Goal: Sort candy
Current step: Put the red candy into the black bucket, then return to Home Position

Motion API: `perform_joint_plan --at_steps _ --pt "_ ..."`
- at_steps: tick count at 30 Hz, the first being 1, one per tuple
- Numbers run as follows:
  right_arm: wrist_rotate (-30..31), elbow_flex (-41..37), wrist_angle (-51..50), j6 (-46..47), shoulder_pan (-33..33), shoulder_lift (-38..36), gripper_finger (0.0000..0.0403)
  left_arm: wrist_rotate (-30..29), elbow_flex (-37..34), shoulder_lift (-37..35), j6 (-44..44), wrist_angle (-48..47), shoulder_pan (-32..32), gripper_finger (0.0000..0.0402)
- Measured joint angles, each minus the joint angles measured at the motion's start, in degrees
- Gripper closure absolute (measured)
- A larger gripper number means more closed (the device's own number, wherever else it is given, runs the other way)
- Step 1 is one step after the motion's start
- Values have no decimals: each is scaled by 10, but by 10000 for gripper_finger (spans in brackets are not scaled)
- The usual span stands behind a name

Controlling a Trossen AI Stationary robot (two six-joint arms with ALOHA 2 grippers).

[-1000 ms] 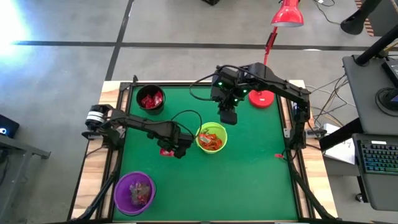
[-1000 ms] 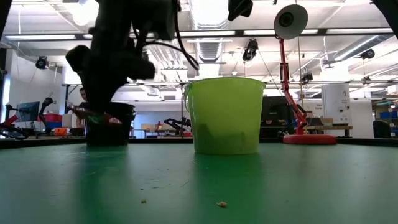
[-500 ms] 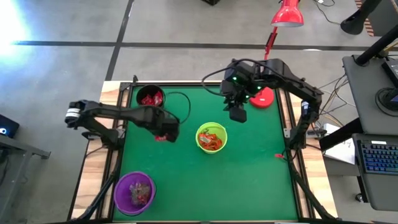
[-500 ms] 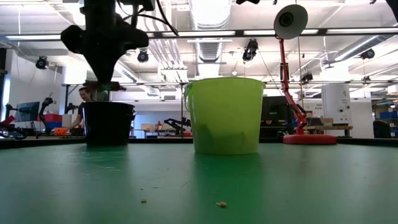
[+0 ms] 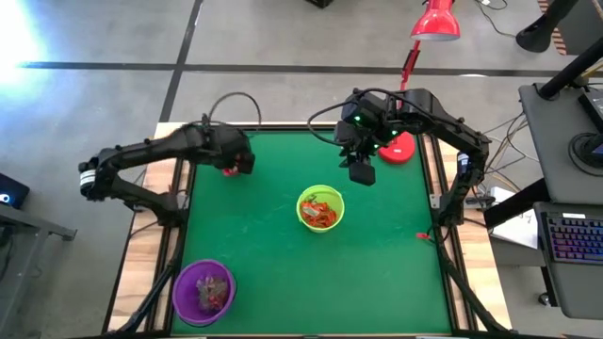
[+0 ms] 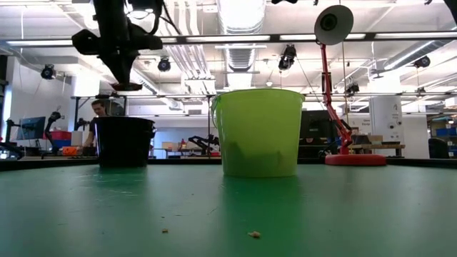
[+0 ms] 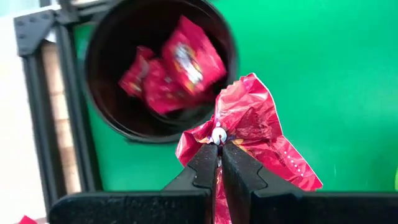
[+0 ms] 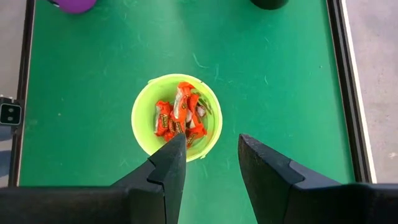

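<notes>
While your right claw (image 8: 208,158) is hanging open above the lime bowl (image 8: 142,118), your left claw (image 7: 219,163) is pinching a red packet (image 7: 249,134), its long axis slanting beside the black bowl (image 7: 99,74).

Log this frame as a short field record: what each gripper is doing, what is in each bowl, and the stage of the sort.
left gripper: jaws shut on a red packet, above the black bowl
right gripper: jaws open, empty, hanging above the lime-green bowl
black bowl contents: red packets
lime-green bowl contents: orange-red wrappers
purple bowl: mixed candy, kinds hard to tell
stage: red packet held at the black bowl, not yet released
</notes>
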Motion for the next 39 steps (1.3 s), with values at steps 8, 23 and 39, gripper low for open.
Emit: perform_joint_plan --at_steps 8,23,39 --pt "0 0 0 -2 0 0 266 -13 0 5 81 27 114 401" --pt "1 0 0 -22 0 0 266 69 0 35 241 79 233 401" --pt "80 0 0 37 -2 0 266 81 0 60 361 72 233 327"
